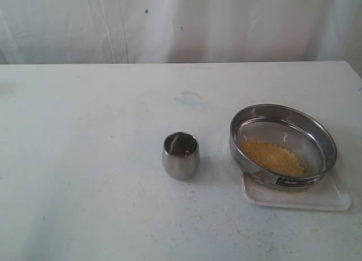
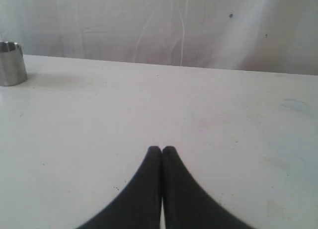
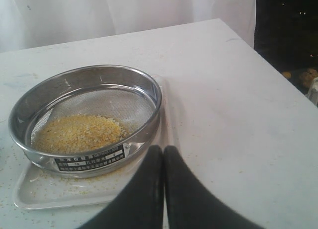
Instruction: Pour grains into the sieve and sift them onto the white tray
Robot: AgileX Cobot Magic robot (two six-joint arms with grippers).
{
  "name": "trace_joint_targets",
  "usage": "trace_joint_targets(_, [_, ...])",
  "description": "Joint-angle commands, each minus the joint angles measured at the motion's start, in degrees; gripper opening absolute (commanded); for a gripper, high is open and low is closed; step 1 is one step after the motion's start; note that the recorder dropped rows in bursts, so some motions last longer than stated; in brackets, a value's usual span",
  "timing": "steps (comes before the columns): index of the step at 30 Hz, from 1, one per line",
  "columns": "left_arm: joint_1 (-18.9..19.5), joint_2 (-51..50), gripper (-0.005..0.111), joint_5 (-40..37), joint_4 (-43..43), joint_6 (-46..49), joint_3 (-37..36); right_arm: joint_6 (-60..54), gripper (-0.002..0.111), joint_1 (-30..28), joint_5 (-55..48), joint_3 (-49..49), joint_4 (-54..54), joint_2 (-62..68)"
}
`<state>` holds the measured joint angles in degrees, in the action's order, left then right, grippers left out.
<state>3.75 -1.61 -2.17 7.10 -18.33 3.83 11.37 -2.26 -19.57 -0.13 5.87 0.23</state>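
Observation:
The round steel sieve (image 1: 283, 145) (image 3: 87, 117) rests on the white tray (image 1: 334, 200) (image 3: 30, 191) at the right of the table. A heap of golden-yellow grains (image 1: 272, 157) (image 3: 77, 133) lies on its mesh. Fine specks lie on the tray beside it. My right gripper (image 3: 163, 148) is shut and empty, its tips just off the tray's edge near the sieve. My left gripper (image 2: 162, 149) is shut and empty over bare table. Neither gripper shows in the exterior view.
A small rounded steel cup (image 1: 181, 155) (image 2: 11, 63) stands upright on the white table (image 1: 85, 159), left of the sieve. Scattered grains dot the table near its front. A white curtain hangs behind. The table's right edge (image 3: 278, 72) drops off beyond the sieve.

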Motion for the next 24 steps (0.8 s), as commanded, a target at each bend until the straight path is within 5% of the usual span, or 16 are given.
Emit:
trace_joint_targets(1, [-0.9, 0.3, 0.0, -7.7, 0.5, 1.2, -2.6, 0.0, 0.0, 0.1, 0.3, 0.1, 0.2, -0.2])
trace_joint_targets(24, [-0.9, 0.3, 0.0, -9.8, 8.0, 0.4, -3.8, -3.7, 0.0, 0.1, -0.2, 0.1, 0.4, -0.2])
